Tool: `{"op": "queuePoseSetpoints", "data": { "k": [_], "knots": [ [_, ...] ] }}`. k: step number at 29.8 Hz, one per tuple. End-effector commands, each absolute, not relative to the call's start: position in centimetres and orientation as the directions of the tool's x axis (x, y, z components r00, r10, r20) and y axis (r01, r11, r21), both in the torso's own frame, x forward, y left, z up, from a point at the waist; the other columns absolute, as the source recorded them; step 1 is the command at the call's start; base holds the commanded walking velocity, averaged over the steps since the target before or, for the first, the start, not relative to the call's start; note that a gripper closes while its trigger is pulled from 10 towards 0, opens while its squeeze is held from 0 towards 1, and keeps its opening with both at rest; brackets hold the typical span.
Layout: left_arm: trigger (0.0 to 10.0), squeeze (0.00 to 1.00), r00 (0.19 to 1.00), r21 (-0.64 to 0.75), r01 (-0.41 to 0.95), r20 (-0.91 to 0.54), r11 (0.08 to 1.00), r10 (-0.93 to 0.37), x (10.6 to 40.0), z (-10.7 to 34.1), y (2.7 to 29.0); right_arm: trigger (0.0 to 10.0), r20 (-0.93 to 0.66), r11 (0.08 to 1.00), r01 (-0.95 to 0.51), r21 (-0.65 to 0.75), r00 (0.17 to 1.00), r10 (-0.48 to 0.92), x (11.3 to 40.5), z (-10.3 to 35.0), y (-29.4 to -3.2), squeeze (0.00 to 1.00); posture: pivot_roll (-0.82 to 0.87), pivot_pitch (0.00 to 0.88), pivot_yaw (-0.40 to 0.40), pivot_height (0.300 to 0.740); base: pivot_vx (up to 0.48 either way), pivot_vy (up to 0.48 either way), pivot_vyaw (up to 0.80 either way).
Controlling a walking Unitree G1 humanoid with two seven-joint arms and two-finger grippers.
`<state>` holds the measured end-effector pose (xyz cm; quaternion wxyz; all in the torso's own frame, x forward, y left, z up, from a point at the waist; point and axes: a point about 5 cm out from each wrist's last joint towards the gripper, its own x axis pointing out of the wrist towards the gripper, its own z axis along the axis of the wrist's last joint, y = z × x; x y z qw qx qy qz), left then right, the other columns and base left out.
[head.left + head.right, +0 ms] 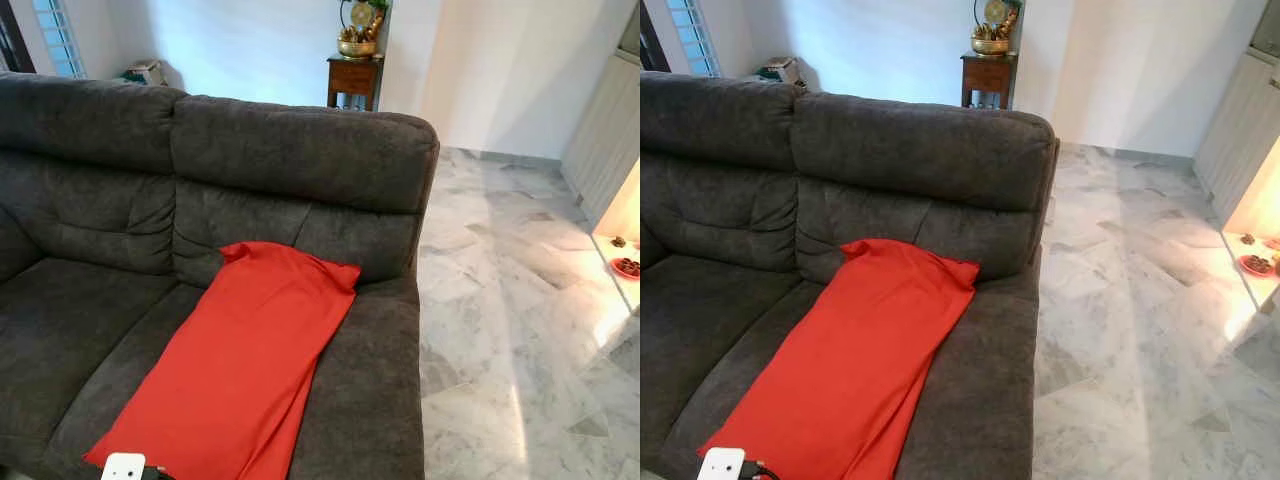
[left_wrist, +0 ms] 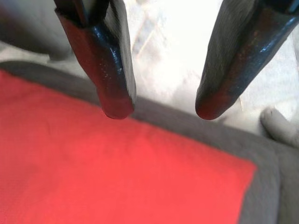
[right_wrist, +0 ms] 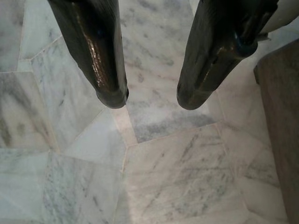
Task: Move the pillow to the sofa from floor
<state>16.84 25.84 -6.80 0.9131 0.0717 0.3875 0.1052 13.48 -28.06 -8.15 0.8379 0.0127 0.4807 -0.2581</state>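
Red and flat, the pillow lies lengthwise on the sofa seat, on the cushion at the right end — its far corners rest against the foot of the backrest, its near end at the seat's front edge. It looks limp, thin and light: soft cloth that will sag and fold when lifted, hard to break but easy to let slide. A pinch on a corner or along a seam at the near end seems the surest hold. Judged from where it lies, it is already off the floor. Just above that near end, the left gripper hangs with its two black fingers spread apart, holding nothing. Off to the side, the right gripper points down at the marble floor beside the sofa's edge, fingers likewise parted and empty. Beyond the backrest, a small wooden table carries a brass ornament against the white wall.
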Motion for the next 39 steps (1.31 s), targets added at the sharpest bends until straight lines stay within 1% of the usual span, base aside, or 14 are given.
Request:
{"op": "queuePoseSetpoints", "data": {
  "k": [1, 2, 4, 11, 12, 16, 18, 21, 25, 39],
  "knots": [
    [10.0, 0.00, 0.636, 0.213, -0.154, -0.726, 0.965, 0.262, 15.9, -7.5, 25.6, 10.0, -0.816, 0.875, 0.449, -0.182, 0.428, -0.389, 14.4, -8.2, -27.1, 0.00, 0.13, 0.000, -0.015, 0.740, 0.000, 0.000, 0.00],
    [10.0, 0.00, 0.636, 0.213, -0.154, -0.726, 0.965, 0.262, 15.9, -7.5, 25.6, 10.0, -0.816, 0.875, 0.449, -0.182, 0.428, -0.389, 14.4, -8.2, -27.1, 0.00, 0.13, 0.000, -0.015, 0.740, 0.000, 0.000, 0.00],
    [10.0, 0.00, 0.631, 0.204, -0.159, -0.731, 0.966, 0.258, 15.9, -7.6, 25.4, 10.0, -0.819, 0.892, 0.429, -0.143, 0.454, -0.350, 15.1, -8.2, -26.1, 0.00, 0.14, 0.000, -0.018, 0.740, 0.000, 0.000, 0.00],
    [10.0, 0.00, 0.647, 0.195, -0.175, -0.716, 0.965, 0.262, 16.7, -7.3, 25.2, 10.0, -0.818, 0.918, 0.379, -0.115, 0.489, -0.304, 16.4, -8.1, -24.9, 0.00, 0.15, 0.000, -0.024, 0.740, 0.000, 0.000, 0.00],
    [10.0, 0.00, 0.651, 0.194, -0.169, -0.714, 0.966, 0.257, 17.0, -7.2, 25.1, 10.0, -0.812, 0.929, 0.355, -0.105, 0.509, -0.286, 17.0, -7.9, -24.5, 0.00, 0.15, 0.000, -0.036, 0.740, 0.000, 0.000, 0.00],
    [10.0, 0.00, 0.648, 0.187, -0.135, -0.726, 0.973, 0.229, 17.1, -7.4, 24.4, 10.0, -0.809, 0.944, 0.313, -0.101, 0.526, -0.261, 17.7, -7.7, -24.2, 0.00, 0.15, 0.000, -0.058, 0.740, 0.000, 0.000, 0.00],
    [10.0, 0.00, 0.639, 0.191, -0.097, -0.741, 0.977, 0.208, 16.9, -7.7, 23.8, 10.0, -0.806, 0.946, 0.307, -0.100, 0.533, -0.258, 18.1, -7.5, -24.2, 0.00, 0.15, 0.000, -0.066, 0.740, 0.000, 0.000, 0.00],
    [10.0, 0.00, 0.637, 0.182, -0.119, -0.740, 0.976, 0.216, 17.0, -7.7, 23.7, 10.0, -0.799, 0.950, 0.298, -0.089, 0.548, -0.247, 18.5, -7.3, -24.1, 0.00, 0.15, 0.000, -0.068, 0.740, 0.000, 0.000, 0.00],
    [10.0, 0.00, 0.644, 0.175, -0.119, -0.736, 0.977, 0.210, 17.4, -7.6, 23.4, 10.0, -0.797, 0.954, 0.286, -0.090, 0.553, -0.241, 18.8, -7.2, -24.0, 0.00, 0.15, 0.000, -0.075, 0.740, 0.000, 0.000, 0.00],
    [10.0, 0.00, 0.639, 0.166, -0.126, -0.740, 0.978, 0.209, 17.4, -7.7, 23.0, 10.0, -0.805, 0.960, 0.268, -0.083, 0.550, -0.224, 18.8, -7.3, -23.8, 0.00, 0.14, 0.000, -0.083, 0.740, 0.000, 0.000, 0.00]
  ]
}}
